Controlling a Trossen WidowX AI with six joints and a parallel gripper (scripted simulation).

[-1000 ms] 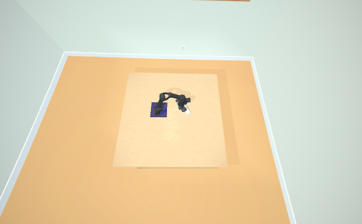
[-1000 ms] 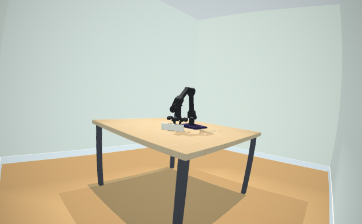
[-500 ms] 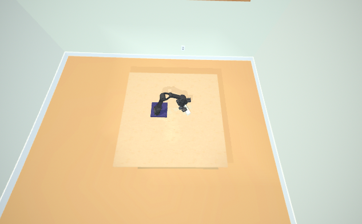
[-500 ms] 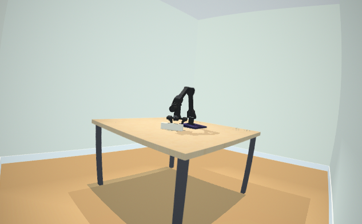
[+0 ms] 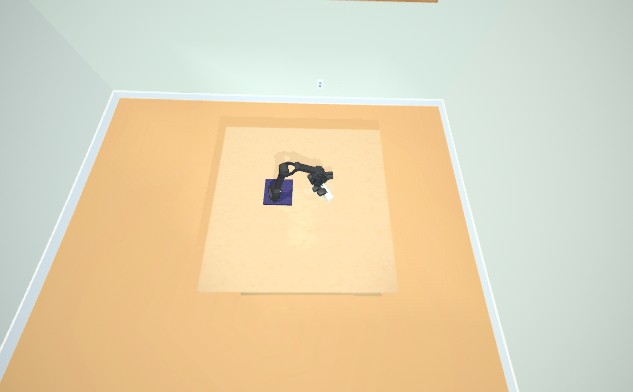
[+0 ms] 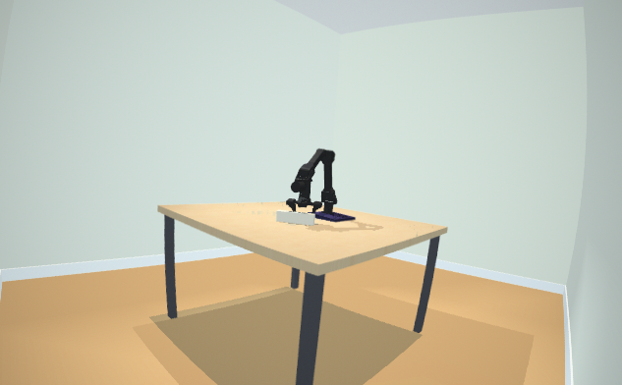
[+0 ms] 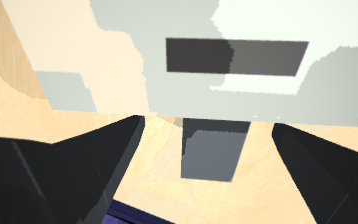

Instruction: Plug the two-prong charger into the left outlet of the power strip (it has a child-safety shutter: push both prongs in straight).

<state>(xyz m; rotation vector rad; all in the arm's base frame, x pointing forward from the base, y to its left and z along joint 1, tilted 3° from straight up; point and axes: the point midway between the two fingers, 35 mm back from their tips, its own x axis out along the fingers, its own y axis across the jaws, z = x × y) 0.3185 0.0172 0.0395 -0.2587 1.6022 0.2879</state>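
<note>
The white power strip (image 5: pixel 328 194) (image 6: pixel 295 218) (image 7: pixel 260 106) stands on the table, with a dark rectangle on the face seen in the wrist view. The blue-grey charger (image 7: pixel 214 156) is at the strip's near edge in the wrist view. Its prongs are not visible, and I cannot tell whether they are in an outlet. My gripper (image 5: pixel 325 183) (image 6: pixel 305 210) (image 7: pixel 207 123) is wide open. Its fingers stand on either side of the charger, with a gap on each side. The charger cannot be made out in the top and exterior views.
The navy base plate (image 5: pixel 288 199) (image 6: pixel 343 217) (image 7: pixel 116 214) carries the arm and lies near the strip. The wooden table (image 5: pixel 298 260) (image 6: pixel 244 228) extends around them. The arm's shadow falls on the table top.
</note>
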